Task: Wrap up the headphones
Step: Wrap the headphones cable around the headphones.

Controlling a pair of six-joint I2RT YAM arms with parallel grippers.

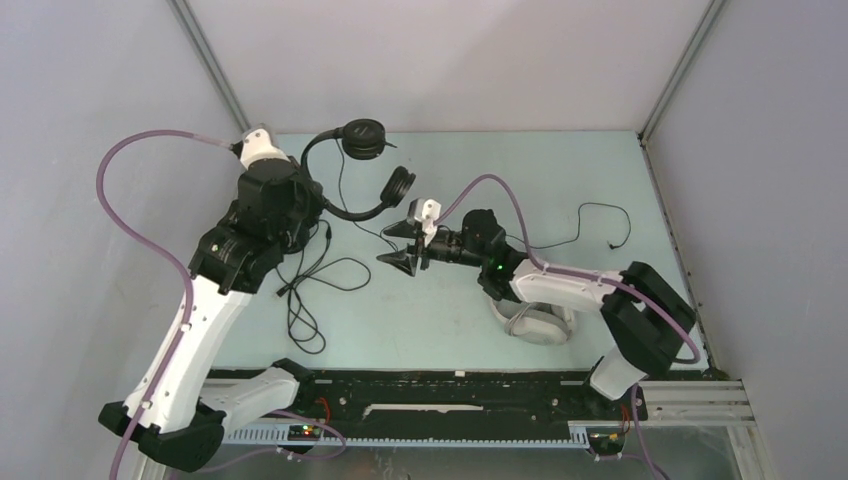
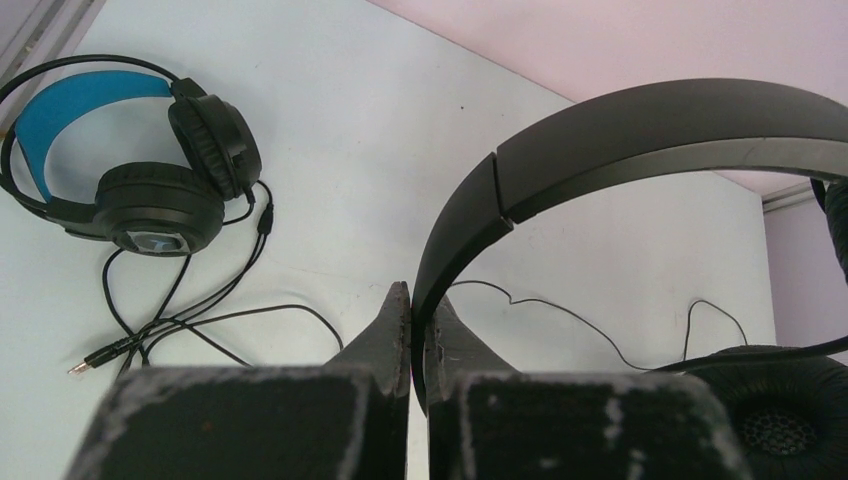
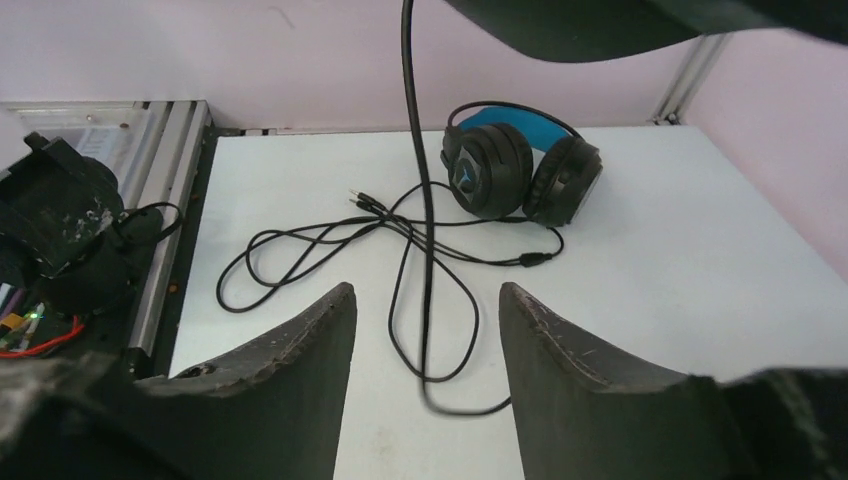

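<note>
**A:** What lay nearest the arm bases?

**B:** The white headset (image 1: 535,322) sat on the worktop (image 1: 420,320), under the right arm. Neither arm gripped it, and I judged it was waiting its turn.

**A:** And the right jaws, a little farther out?

**B:** They were released and stood wide apart. A thin cable (image 3: 412,120) hung straight down between them, touching neither finger. It was probably lined up there so the jaws could catch it for winding.

**A:** Where did that cable come from?

**B:** From above, off the thin black headset (image 2: 640,135). The left jaws were clenched on its headband and held it lifted off the worktop. That let the lead dangle free instead of lying in a heap.

**A:** Was the grip sound?

**B:** The fingers met tightly on the band's middle, away from the ear cups. With the ear cups (image 1: 363,138) hanging out to the far side, I would expect the band to pivot if it were tugged hard.

**A:** And beyond that?

**B:** The bulky black headset (image 3: 490,170) with blue lining rested on the worktop, well apart from both jaws. Its loose lead (image 3: 537,259) sprawled in loops beside it and was not yet wrapped. In the overhead view the left arm hid this headset.
</note>
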